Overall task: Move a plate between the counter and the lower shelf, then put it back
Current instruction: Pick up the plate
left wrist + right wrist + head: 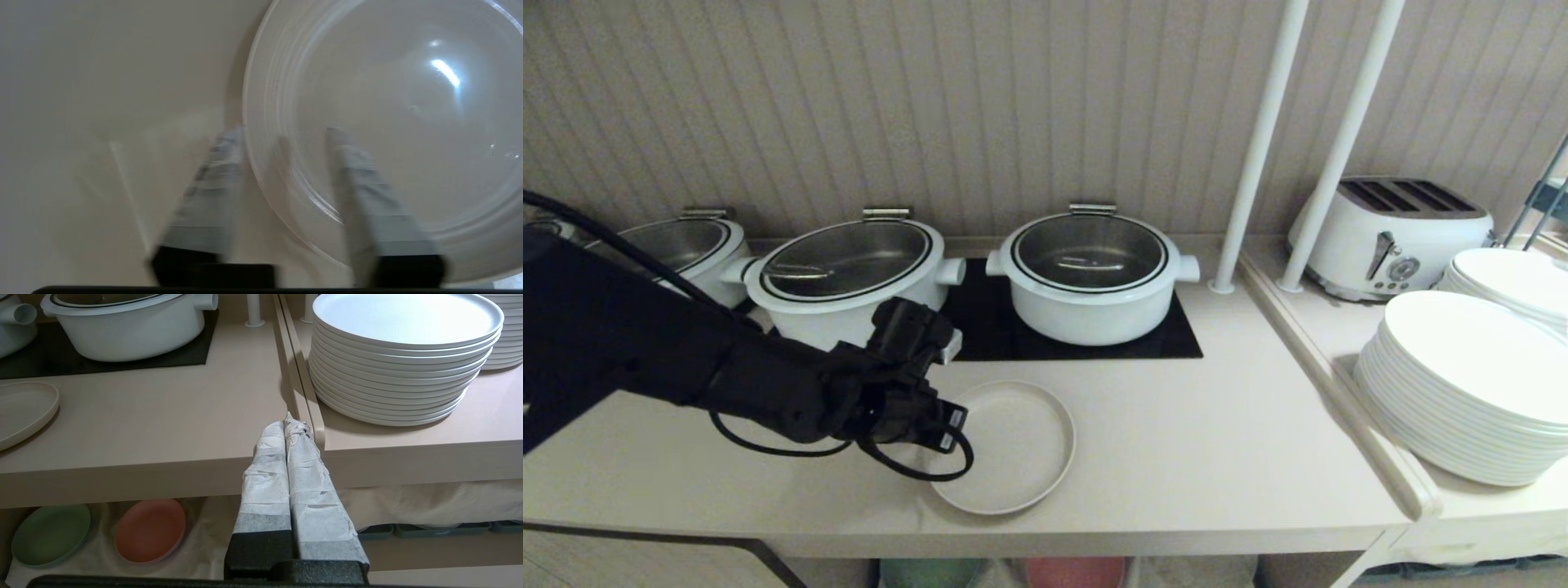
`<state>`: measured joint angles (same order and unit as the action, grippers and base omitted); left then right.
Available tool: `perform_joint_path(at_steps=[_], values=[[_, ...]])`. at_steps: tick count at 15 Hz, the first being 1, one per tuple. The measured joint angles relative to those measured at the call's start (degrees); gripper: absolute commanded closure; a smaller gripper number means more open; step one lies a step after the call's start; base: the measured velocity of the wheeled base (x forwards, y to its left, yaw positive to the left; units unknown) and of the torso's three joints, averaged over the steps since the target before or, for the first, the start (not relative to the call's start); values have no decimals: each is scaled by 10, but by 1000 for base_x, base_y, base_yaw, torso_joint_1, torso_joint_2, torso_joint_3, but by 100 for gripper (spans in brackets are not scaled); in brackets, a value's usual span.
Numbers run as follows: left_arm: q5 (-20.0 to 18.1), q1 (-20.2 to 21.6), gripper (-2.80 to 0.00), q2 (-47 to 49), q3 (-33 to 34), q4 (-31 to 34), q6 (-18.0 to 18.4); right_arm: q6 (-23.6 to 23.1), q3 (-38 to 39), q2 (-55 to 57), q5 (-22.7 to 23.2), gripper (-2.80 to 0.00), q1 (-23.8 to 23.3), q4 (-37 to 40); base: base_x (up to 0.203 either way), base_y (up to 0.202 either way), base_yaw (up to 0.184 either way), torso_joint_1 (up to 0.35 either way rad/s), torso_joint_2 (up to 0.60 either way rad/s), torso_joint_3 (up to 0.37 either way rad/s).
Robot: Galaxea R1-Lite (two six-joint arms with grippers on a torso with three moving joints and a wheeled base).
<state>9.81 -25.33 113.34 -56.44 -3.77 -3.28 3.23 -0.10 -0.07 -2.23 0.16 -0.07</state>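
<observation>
Step in hand: the cream plate [1005, 445] lies flat on the counter [1217, 457], lower centre of the head view, so I judge this the grasp for carrying it down, or the release after bringing it back; the pictures do not tell which.
Left gripper [286, 132]: lower left of the head view, at the plate's near-left edge; fingers parted and straddling the rim, one outside on the counter, one over the plate's floor, not pinching it.
Right gripper [288, 424]: parked in front of the counter edge, fingers pressed together, holding nothing.
Next move calls for: if picking up, a firm squeeze on the low rim and a level lift; if releasing, a straight retreat without dragging the plate.
Lower shelf [204, 514]: bottom of the right wrist view, cloth-lined; holds a green plate [51, 535] and a pink plate [149, 531].
White plates [1470, 392]: stacked at the right edge.
Pots: the right pot [1090, 273] and the middle pot [845, 273], upper centre, show only bare steel inside.
Toaster [1392, 233]: upper right, slots empty.
</observation>
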Motion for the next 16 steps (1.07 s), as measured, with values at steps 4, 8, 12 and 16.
perform_joint_path(at_steps=[4, 8, 12, 16], values=[[3, 2, -280, 0, -5, 1, 3, 0, 0, 0, 0, 0, 0, 0, 0, 0, 0, 0, 0, 0], [36, 19, -280, 16, -5, 2, 3, 0, 0, 0, 0, 0, 0, 0, 0, 0, 0, 0, 0, 0], [34, 26, -280, 40, -11, -1, 2, 0, 0, 0, 0, 0, 0, 0, 0, 0, 0, 0, 0, 0], [30, 19, -280, 63, -46, 0, 0, 0, 0, 0, 0, 0, 0, 0, 0, 0, 0, 0, 0, 0]])
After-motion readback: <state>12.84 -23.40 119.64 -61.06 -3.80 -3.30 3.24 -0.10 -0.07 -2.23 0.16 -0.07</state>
